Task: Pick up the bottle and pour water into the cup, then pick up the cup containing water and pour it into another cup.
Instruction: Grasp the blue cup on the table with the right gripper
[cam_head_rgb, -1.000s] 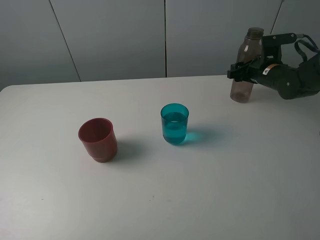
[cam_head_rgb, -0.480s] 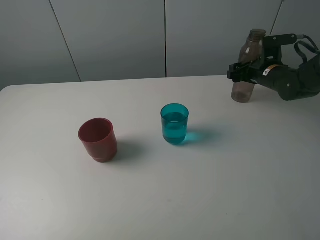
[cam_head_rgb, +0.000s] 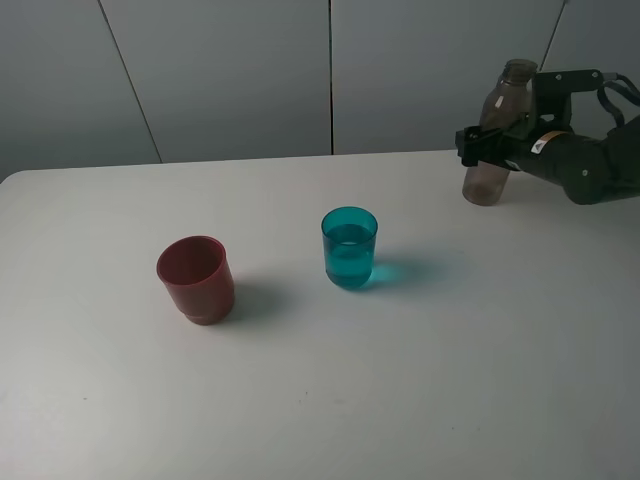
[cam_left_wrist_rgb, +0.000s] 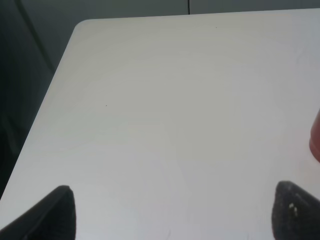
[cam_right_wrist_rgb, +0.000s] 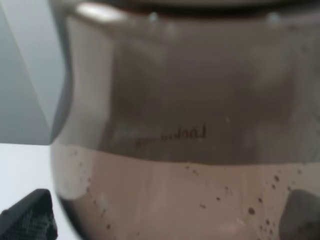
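Observation:
The smoky grey-brown bottle (cam_head_rgb: 496, 135) is at the far right back of the table, leaning slightly, its base at or just above the surface. My right gripper (cam_head_rgb: 487, 141) is shut on its middle. In the right wrist view the bottle (cam_right_wrist_rgb: 190, 125) fills the frame between the fingertips (cam_right_wrist_rgb: 31, 219) of that gripper (cam_right_wrist_rgb: 165, 220). The teal cup (cam_head_rgb: 349, 248) stands mid-table with water in it. The dark red cup (cam_head_rgb: 196, 279) stands upright to its left and looks empty. My left gripper (cam_left_wrist_rgb: 175, 210) is open over bare table, with the red cup's edge (cam_left_wrist_rgb: 316, 137) just beside it.
The white table (cam_head_rgb: 400, 380) has a rounded far-left corner (cam_left_wrist_rgb: 80, 30). Grey wall panels (cam_head_rgb: 230, 70) run behind the table's back edge, close behind the bottle.
My right gripper and the bottle have barely moved. The two cups have not moved.

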